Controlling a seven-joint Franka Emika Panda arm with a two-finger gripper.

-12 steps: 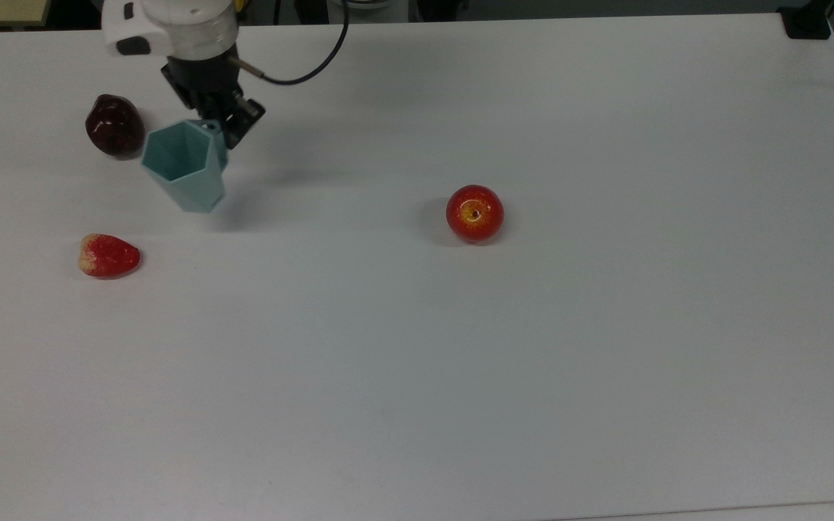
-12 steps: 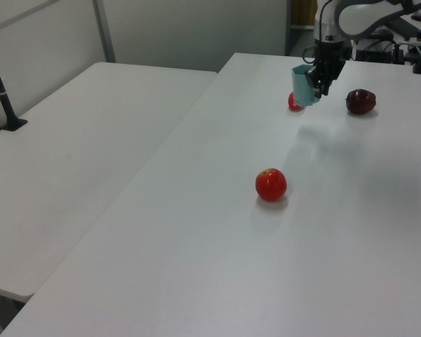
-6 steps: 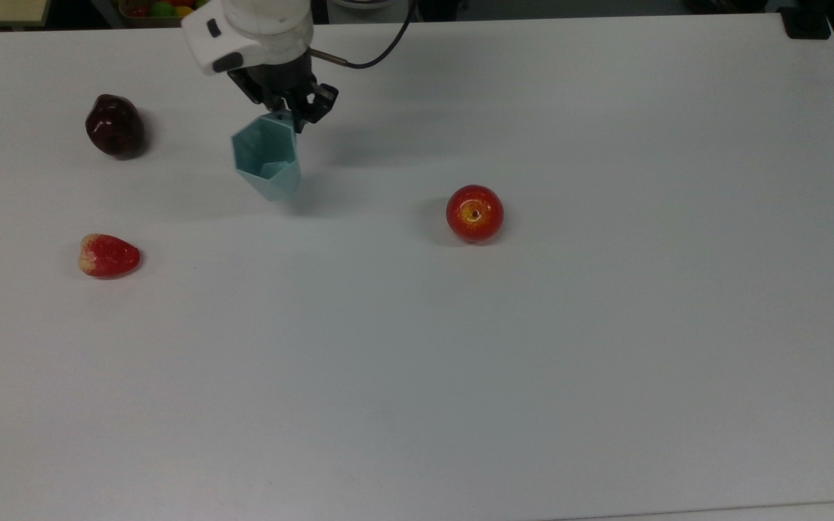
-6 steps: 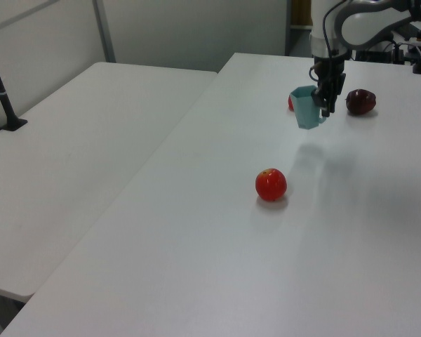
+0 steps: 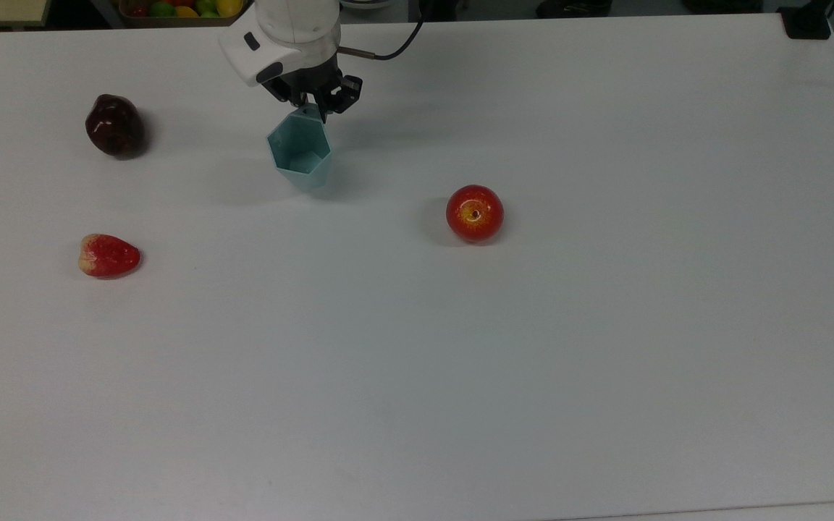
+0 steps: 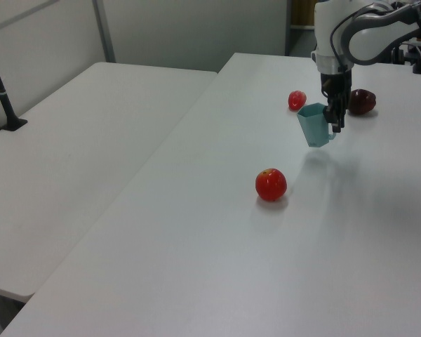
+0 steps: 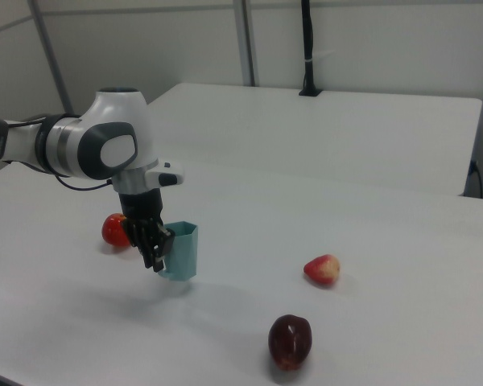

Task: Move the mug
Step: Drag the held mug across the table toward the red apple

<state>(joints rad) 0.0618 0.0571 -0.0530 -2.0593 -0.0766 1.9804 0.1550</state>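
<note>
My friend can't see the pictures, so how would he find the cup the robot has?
Start at the big white table and find the white robot arm at the top view's upper edge. Hanging from its black tool is the mug, held by its handle, with a red apple toward the top view's right. It is the one pale teal, six-sided thing among round red fruit.

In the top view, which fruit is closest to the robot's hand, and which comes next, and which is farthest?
Measured from the hand, which holds the teal mug:
1. Red apple, toward the top view's right and lower.
2. Dark red apple, toward the top view's left, only a little farther.
3. Strawberry, toward the top view's lower left, farthest.
</note>
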